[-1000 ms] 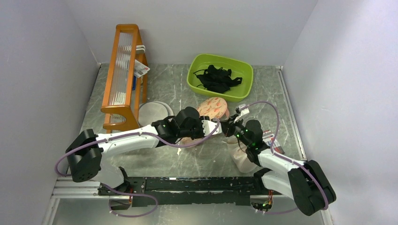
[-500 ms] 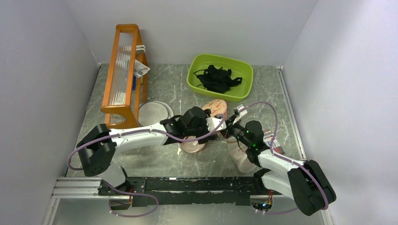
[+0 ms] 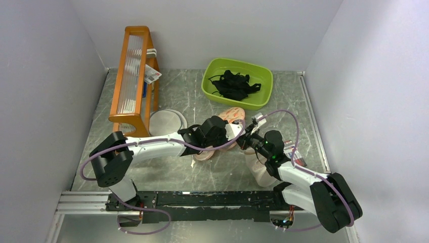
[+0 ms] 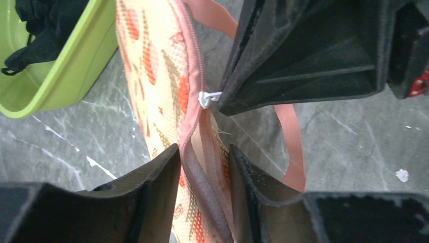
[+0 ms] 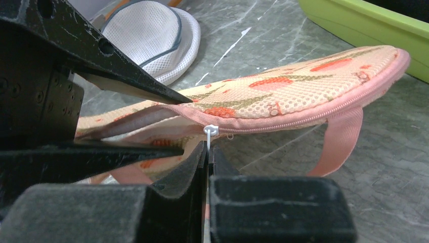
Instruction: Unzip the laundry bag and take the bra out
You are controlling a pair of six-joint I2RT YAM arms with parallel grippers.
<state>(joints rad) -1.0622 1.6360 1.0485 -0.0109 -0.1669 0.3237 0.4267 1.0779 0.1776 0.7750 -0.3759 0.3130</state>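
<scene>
The laundry bag [image 3: 228, 115], cream with an orange leaf print and pink zip edging, lies mid-table under both wrists. It also shows in the left wrist view [image 4: 162, 71] and the right wrist view [image 5: 303, 86]. My left gripper [image 4: 205, 177] is closing on the bag's opened zip edge. My right gripper [image 5: 208, 157] is shut on the white zip pull [image 5: 210, 130], also seen in the left wrist view [image 4: 208, 97]. The zip is open on the left-gripper side of the pull and closed beyond it. A pink strap loop [image 5: 341, 139] hangs from the edge. The bra is hidden.
A green tub [image 3: 212, 91] holding black strappy garments stands behind the bag. A round grey-white mesh disc [image 3: 167, 120] lies to the left, beside an orange rack [image 3: 132, 76]. A beige mesh pouch [image 3: 260, 172] lies under the right arm.
The left gripper has lowered and turned a little, and the printed bag has shifted and turned more edge-on under the grippers. The right arm has barely moved.
</scene>
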